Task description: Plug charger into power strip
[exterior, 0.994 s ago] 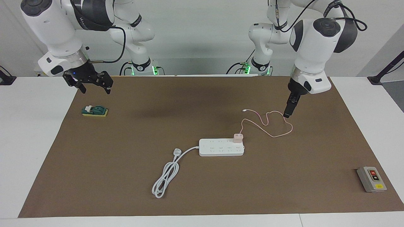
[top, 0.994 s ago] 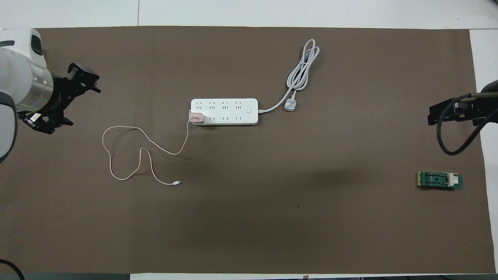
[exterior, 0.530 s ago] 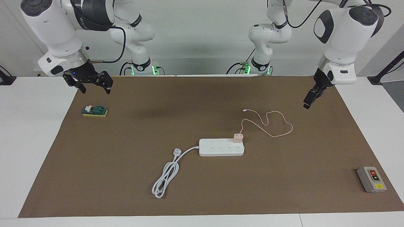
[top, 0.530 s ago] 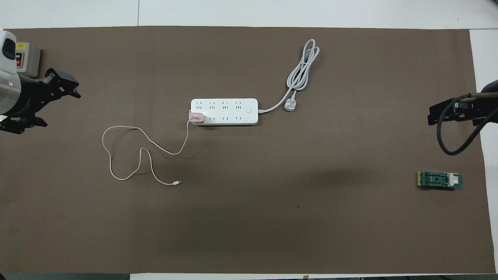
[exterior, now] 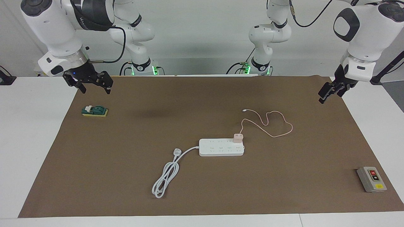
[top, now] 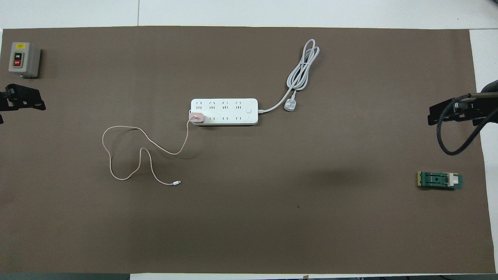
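Observation:
The pale pink charger (exterior: 238, 137) (top: 196, 117) stands upright on the end socket of the white power strip (exterior: 217, 148) (top: 229, 111), at the strip's end toward the left arm. Its thin pink cable (exterior: 280, 135) (top: 116, 177) loops over the brown mat nearer to the robots. My left gripper (exterior: 328, 94) (top: 23, 102) hangs open and empty over the mat's edge at the left arm's end. My right gripper (exterior: 95, 90) (top: 451, 112) waits open and empty above the mat's edge at the right arm's end.
A grey box with a red and black switch and a yellow label (exterior: 371, 179) (top: 24, 59) lies at the mat's corner farthest from the robots at the left arm's end. A green and yellow block (exterior: 94, 111) (top: 439, 180) lies under the right gripper. The strip's thick white cord (exterior: 165, 176) (top: 303, 66) lies coiled.
The left gripper has swung away from above the pink cable out to the mat's edge at its own end, uncovering the grey box in the overhead view. The right arm stays still.

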Tool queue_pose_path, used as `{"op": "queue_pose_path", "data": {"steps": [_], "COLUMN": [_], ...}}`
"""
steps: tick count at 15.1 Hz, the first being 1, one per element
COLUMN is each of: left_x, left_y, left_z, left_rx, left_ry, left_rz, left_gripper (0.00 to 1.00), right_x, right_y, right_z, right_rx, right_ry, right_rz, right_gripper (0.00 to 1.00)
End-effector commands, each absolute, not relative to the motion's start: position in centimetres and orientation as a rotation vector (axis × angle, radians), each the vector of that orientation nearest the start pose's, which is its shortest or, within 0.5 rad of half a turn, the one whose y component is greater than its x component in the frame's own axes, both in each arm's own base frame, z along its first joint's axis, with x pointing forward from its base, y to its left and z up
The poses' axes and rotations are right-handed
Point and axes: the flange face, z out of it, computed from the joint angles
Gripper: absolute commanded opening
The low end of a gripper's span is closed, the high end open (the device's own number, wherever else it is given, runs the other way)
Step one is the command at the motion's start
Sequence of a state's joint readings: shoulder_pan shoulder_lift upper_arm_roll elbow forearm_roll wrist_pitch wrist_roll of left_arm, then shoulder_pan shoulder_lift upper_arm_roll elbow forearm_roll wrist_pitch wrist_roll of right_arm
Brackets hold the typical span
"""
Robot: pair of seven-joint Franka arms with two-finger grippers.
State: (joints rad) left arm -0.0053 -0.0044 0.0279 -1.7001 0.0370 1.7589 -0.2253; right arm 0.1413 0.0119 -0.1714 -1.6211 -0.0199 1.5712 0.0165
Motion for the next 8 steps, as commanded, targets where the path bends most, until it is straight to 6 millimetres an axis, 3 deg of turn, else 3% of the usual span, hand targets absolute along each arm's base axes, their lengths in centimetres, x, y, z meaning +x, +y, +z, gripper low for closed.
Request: {"op": "queue_pose_path", "data": {"steps": [1, 6, 8], "left_x": [55.34, 55.39, 55.40], "left_y": [0.84, 0.50, 0.50], "left_z": [58.26, 58.44, 58.38], "left_rx": [-3.103, -3.106, -3.116], "left_ry": [-0.336, -0.303, -0.144], "left_rz": [-0.054, -0.063, -0.061], "left_gripper": [1.00, 1.00, 1.00], "right_x": [55.14, 55.17, 55.13], "right_y": [-1.96, -2.03, -2.04], "right_z": [59.75, 59.67, 59.75], "right_rx": [-3.140, -3.140, -3.140], "right_ry": [0.053, 0.055, 0.055], "right_rz": [0.104, 0.106, 0.104], "right_gripper": [1.00, 1.00, 1.00]}}
